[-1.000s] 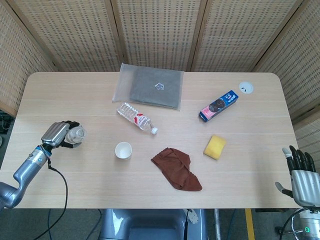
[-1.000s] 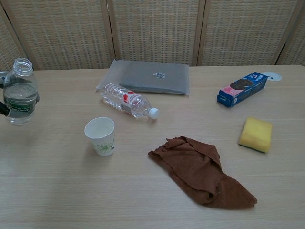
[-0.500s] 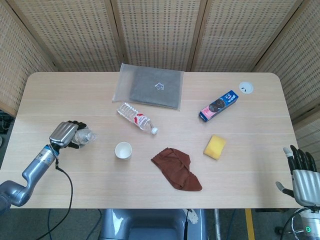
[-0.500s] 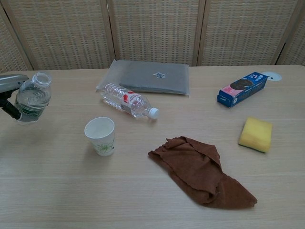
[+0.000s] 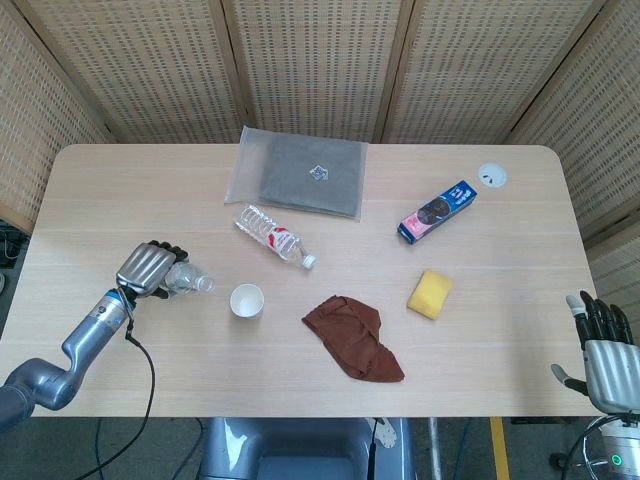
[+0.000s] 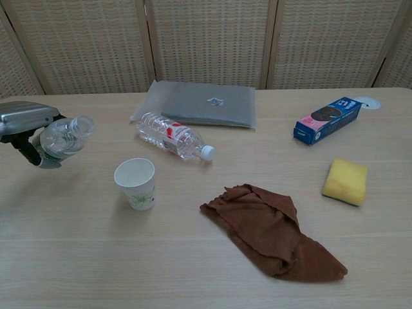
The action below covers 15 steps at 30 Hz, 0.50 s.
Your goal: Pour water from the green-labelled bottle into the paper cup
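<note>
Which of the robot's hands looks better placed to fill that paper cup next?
Left. The left hand holds the open green-labelled bottle, tilted toward the nearby paper cup. The right hand hangs empty at the table's right edge.

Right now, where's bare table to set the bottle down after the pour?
Bare table behind the left hand, left of the clear bottle; also the front strip below the paper cup, left of the brown cloth. Crowded between cup, clear bottle and cloth.
</note>
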Each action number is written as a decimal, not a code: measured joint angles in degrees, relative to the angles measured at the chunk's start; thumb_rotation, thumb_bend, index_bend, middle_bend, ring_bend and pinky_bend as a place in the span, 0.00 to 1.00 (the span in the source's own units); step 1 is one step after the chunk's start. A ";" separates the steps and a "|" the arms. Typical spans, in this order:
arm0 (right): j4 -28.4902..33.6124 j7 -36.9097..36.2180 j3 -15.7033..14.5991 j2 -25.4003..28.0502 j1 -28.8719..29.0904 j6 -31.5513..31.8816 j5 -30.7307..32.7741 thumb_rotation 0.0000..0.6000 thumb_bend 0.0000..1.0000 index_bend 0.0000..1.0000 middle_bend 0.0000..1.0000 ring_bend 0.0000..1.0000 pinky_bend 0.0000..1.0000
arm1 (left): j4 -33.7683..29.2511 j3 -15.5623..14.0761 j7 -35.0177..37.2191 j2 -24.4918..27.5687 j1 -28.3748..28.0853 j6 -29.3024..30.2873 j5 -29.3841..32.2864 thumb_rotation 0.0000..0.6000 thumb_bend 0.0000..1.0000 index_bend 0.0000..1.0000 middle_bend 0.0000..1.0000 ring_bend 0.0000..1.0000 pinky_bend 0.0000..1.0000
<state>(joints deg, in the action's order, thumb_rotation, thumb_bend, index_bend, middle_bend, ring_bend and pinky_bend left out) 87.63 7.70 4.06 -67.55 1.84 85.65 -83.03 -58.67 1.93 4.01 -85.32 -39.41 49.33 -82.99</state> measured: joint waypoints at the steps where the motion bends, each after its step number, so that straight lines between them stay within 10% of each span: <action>1: -0.04 -0.02 0.02 0.01 0.01 -0.04 0.06 1.00 0.00 0.00 0.00 0.00 0.00 | -0.28 0.13 -0.90 0.02 -0.16 -0.27 0.31 1.00 0.60 0.67 0.48 0.33 0.39; 15: 0.04 -0.29 0.00 0.14 -0.07 0.12 -0.04 1.00 0.00 0.00 0.00 0.00 0.00 | -3.15 1.48 -10.97 -0.75 -1.90 -4.16 5.40 1.00 0.62 0.67 0.48 0.34 0.39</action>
<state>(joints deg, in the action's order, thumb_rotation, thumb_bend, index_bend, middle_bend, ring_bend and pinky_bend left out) 87.67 7.41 4.07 -67.41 1.76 85.77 -83.07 -61.82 3.41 -6.97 -86.07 -41.31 45.17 -77.60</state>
